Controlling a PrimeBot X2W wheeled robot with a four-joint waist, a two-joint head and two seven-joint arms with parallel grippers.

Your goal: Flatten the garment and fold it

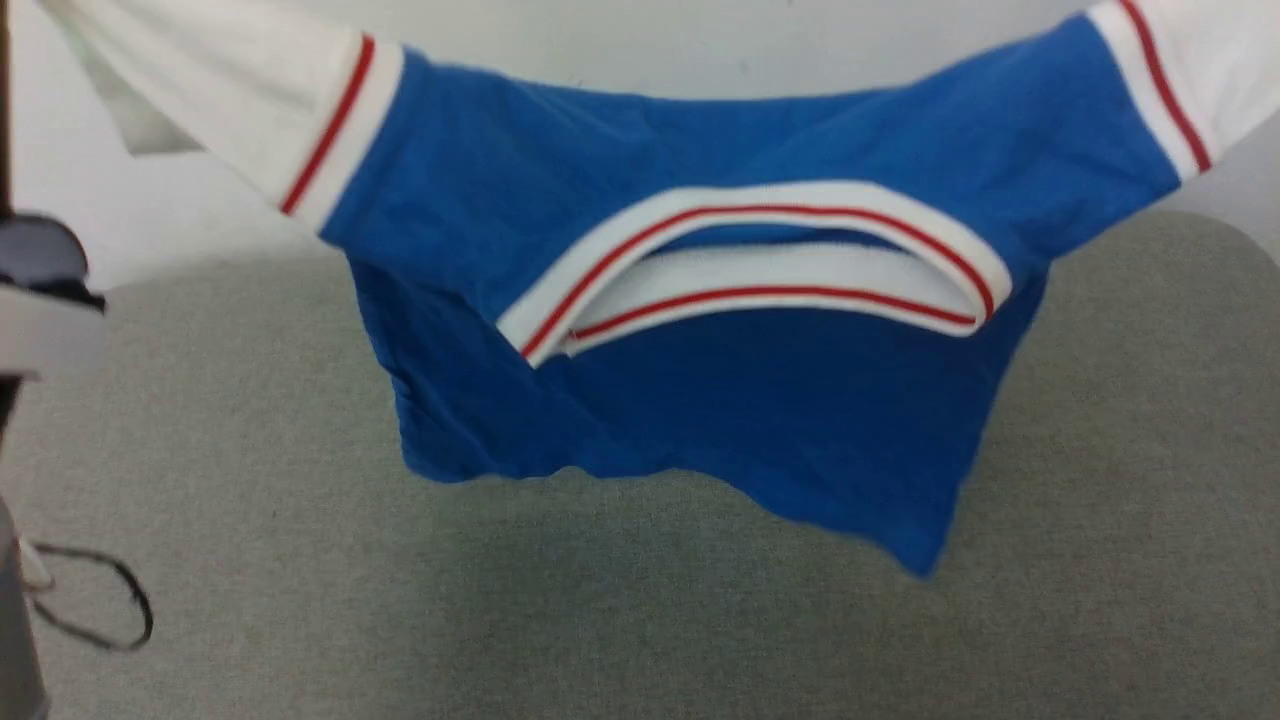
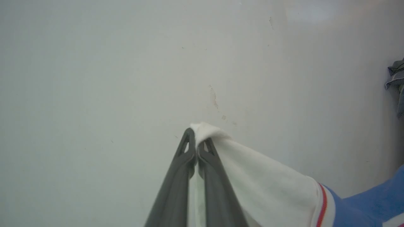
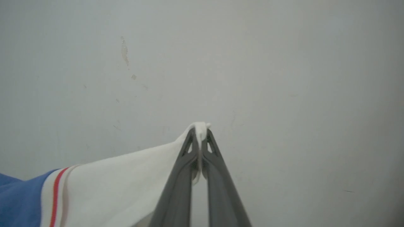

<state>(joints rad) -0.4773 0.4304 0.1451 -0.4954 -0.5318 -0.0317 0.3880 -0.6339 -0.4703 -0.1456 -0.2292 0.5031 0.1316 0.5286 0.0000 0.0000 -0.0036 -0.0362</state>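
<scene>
The garment (image 1: 700,400), a royal-blue shirt with white sleeves and red-and-white trim, hangs stretched in the air between both arms. Its striped collar (image 1: 760,260) faces me and the blue body droops toward the grey surface. In the left wrist view my left gripper (image 2: 196,134) is shut on the end of one white sleeve (image 2: 262,179). My right gripper (image 3: 199,130) is shut on the end of the other white sleeve (image 3: 126,183). Both sleeves run off the head view's top corners. No lettering is visible on the side facing me.
A grey carpet-like surface (image 1: 300,500) spreads below the shirt, with a pale wall (image 1: 650,50) behind. A thin black cord loop (image 1: 100,600) lies at the lower left. A dark and white object (image 1: 40,290) sits at the left edge. Grey cloth (image 2: 397,78) shows at the left wrist view's right edge.
</scene>
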